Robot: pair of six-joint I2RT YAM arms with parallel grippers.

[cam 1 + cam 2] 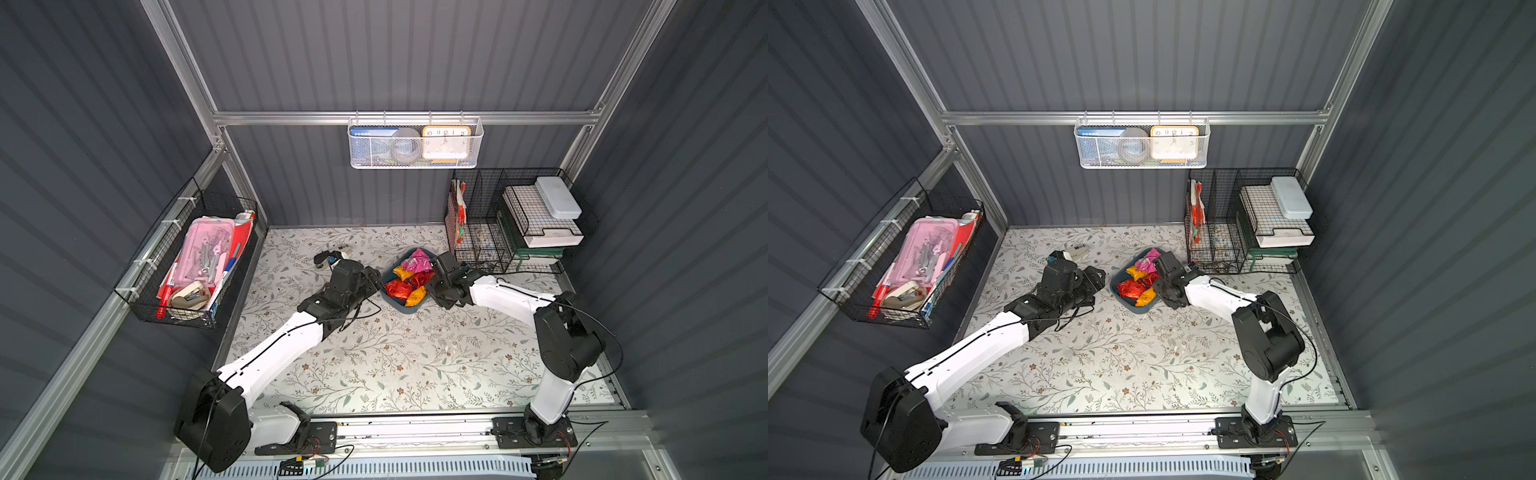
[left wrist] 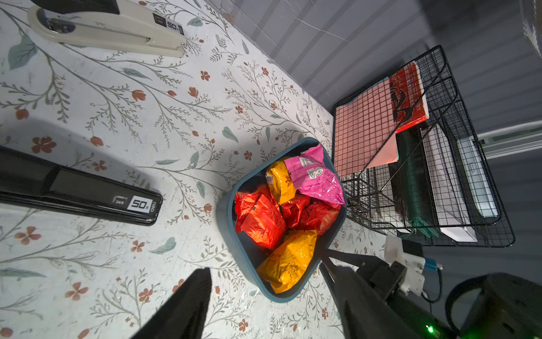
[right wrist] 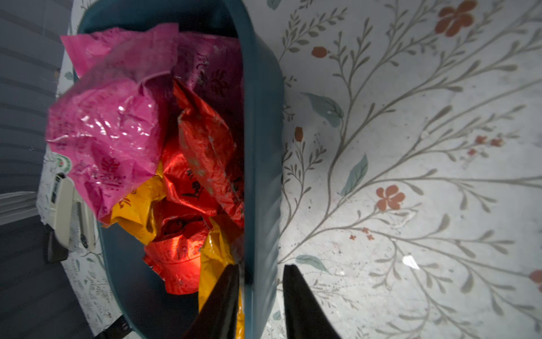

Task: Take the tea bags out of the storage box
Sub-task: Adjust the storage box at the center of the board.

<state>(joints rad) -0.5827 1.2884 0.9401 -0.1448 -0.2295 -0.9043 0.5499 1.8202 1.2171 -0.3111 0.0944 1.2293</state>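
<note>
Here, jaws of the right arm (image 1: 511,297) straddle the storage box (image 3: 264,146) wall, one inside, one outside; whether they pinch it cannot be told. Jaws of the left arm (image 1: 274,353) stand wide apart, empty, just beside the box, toward the counter's (image 1: 395,353) back edge, left of centre. All visible tea bags (image 2: 264,223) lie inside; none is out. Lower sachets hide beneath the pile.

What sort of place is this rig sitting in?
Probably a staged desk corner inside a robot test cell: grey panel walls on an aluminium frame, a floral-covered tabletop, a black wire basket of stationery, and a clock in a white mesh basket.
</note>
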